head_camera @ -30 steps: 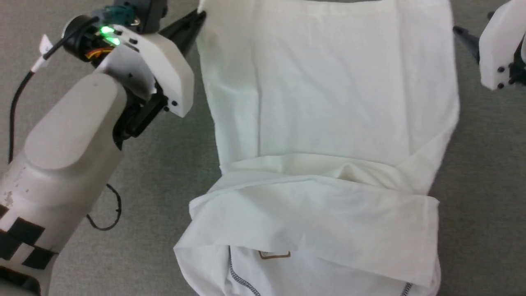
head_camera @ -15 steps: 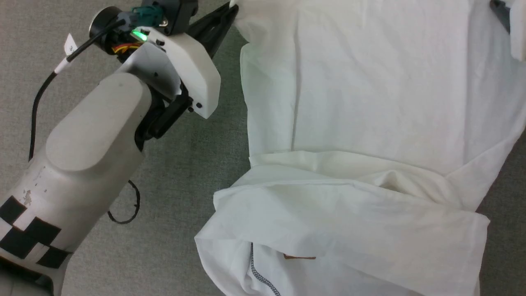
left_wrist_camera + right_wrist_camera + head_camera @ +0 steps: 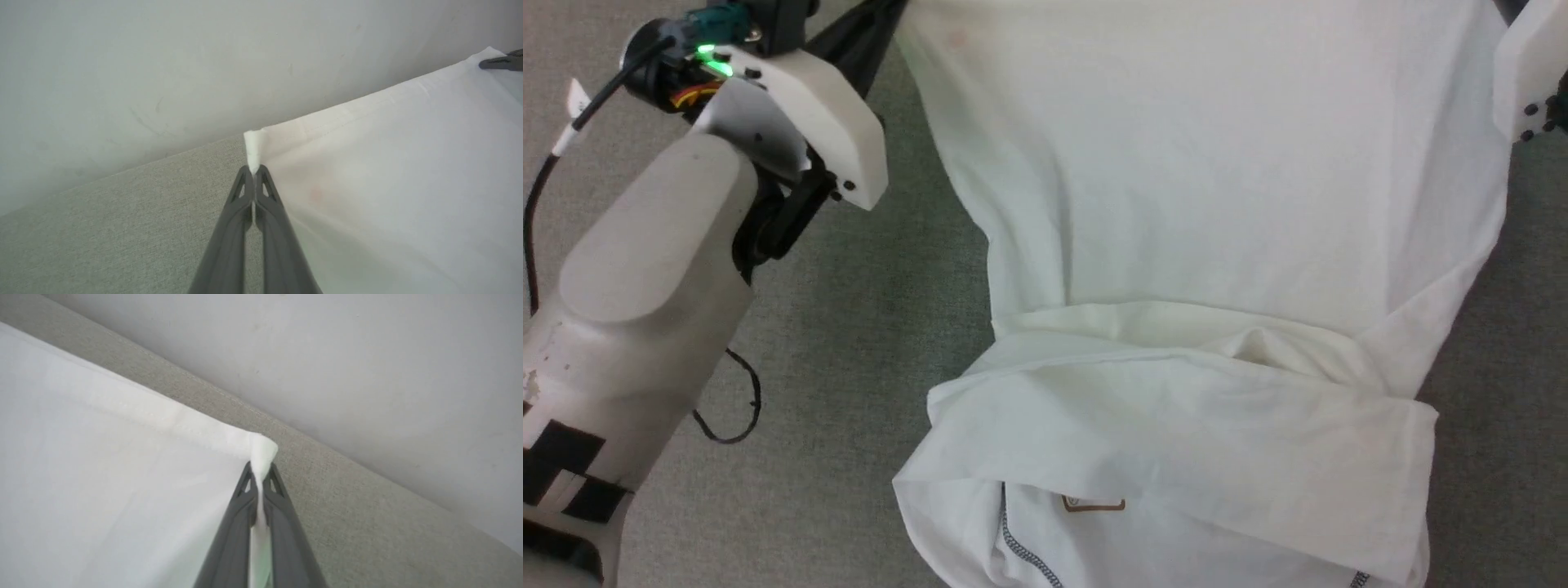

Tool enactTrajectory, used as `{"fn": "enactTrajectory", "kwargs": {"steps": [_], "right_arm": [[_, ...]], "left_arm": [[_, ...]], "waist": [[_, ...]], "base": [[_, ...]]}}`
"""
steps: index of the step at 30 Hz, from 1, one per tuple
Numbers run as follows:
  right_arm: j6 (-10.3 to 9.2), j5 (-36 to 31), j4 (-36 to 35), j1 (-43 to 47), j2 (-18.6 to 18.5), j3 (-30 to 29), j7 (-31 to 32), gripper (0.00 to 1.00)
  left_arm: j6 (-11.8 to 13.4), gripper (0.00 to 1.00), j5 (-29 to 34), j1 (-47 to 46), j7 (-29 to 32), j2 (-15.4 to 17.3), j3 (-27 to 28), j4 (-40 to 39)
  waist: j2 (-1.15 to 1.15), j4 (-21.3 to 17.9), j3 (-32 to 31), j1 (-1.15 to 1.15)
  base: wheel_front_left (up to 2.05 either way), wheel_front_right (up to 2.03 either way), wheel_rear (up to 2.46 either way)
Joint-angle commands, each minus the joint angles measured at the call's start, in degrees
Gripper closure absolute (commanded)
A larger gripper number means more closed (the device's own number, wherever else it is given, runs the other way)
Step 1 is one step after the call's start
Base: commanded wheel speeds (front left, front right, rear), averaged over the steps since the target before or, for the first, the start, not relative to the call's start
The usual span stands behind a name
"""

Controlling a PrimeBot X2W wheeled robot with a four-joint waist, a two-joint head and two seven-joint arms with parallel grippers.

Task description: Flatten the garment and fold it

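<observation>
At the far left corner of the white T-shirt [image 3: 1192,188], the left pincer [image 3: 254,169] is closed tight, with a small tuft of the hem sticking out past its tips. At the far right corner of the T-shirt the right pincer [image 3: 258,467] is clamped the same way, a strip of white fabric caught between its two dark fingers. Between those two held corners the hem runs in a straight, taut line, and the cloth narrows as it comes away from them toward the near end of the T-shirt.

Under the T-shirt is a grey, cloth-covered surface [image 3: 882,327], and beyond the held hem a pale wall [image 3: 163,61] rises from the edge of that surface. Across the middle of the T-shirt the fabric is doubled over in a loose band with a soft pucker at its centre. Nearer than that band, a brown-outlined patch [image 3: 1094,504] peeks from under the fold, with dark zigzag stitching [image 3: 1021,555] curving just to its left. Left of the T-shirt, a thin black cable [image 3: 727,408] loops on the grey cloth beside the pale left forearm [image 3: 645,286].
</observation>
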Motion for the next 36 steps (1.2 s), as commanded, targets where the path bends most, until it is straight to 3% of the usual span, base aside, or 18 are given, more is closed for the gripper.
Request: {"fn": "enactTrajectory", "kwargs": {"steps": [1, 12, 20, 30, 32, 36], "right_arm": [[-0.12, -0.4, 0.1, -0.1, -0.3, 0.4, -1.0, 1.00], [-0.12, 5.5, -0.6, 4.9, -0.8, 3.9, -14.1, 1.00], [-0.12, 13.4, -10.9, 17.6, -4.5, 5.8, -17.1, 1.00], [-0.12, 20.1, -31.0, 40.0, -12.3, 3.5, -9.7, 1.00], [-0.12, 20.4, -35.4, 44.8, -14.3, 4.3, -6.1, 1.00], [-0.12, 21.6, -41.4, 52.4, -16.9, 4.0, 0.0, 1.00]], "left_arm": [[0.5, 1.00, -0.1, 0.3, -0.6, 0.5, 0.4, 0.5], [1.3, 1.00, -0.1, 5.3, -5.8, 2.6, 0.8, 2.6], [4.2, 1.00, -1.5, 18.3, -4.4, 7.9, -1.3, -8.6], [13.0, 1.00, -3.1, 38.1, 1.5, 19.7, -5.4, -32.2], [14.1, 1.00, -3.7, 41.3, 2.4, 21.1, -6.6, -34.9], [14.0, 1.00, -3.4, 45.8, 4.1, 23.6, -9.8, -37.2]], "waist": [[0.00, -2.5, -3.1, -0.01], [0.00, -5.5, -13.8, -0.01], [0.00, -5.3, -22.6, -0.01], [0.00, -4.5, -27.5, -0.01], [0.00, -4.4, -27.8, -0.01], [0.00, -4.6, -27.8, -0.01]], "base": [[0.00, 0.00, 0.00], [0.00, 0.00, 0.00], [0.00, 0.00, 0.00], [0.00, 0.00, 0.00], [0.00, 0.00, 0.00], [0.00, 0.00, 0.00]]}}
